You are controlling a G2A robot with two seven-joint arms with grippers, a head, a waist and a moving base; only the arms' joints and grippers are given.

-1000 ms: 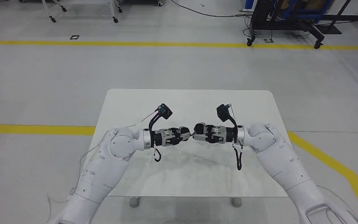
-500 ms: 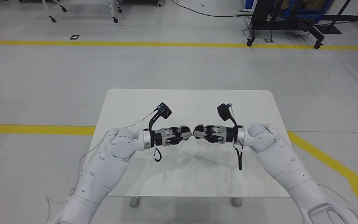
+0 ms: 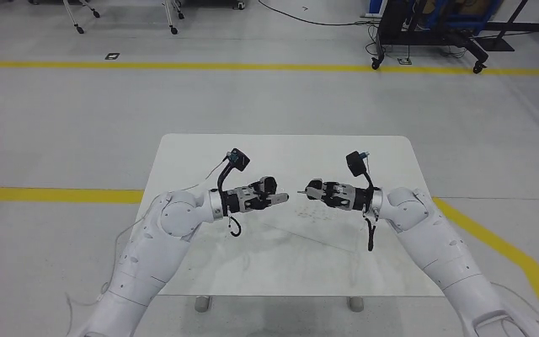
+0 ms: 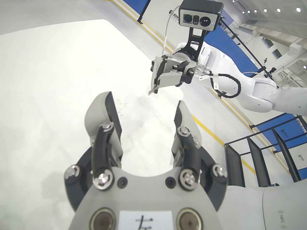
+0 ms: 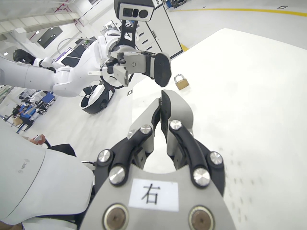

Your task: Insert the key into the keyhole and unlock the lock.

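Left wrist view, my left claw [image 4: 144, 100] released, right claw [image 4: 155, 84] clenched on thin silver metal key [image 4: 150, 92], small brass padlock [image 5: 181, 82] on white table [image 4: 60, 60], open gap between claws

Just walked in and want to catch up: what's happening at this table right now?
A two-armed robot is working on unlocking a padlock with a key. The right gripper is shut on the key, whose metal tip sticks out past the fingertips, held above the table. The left gripper faces it, open and empty. The brass padlock lies on the white table, apart from both grippers, so the key is not in the keyhole yet.
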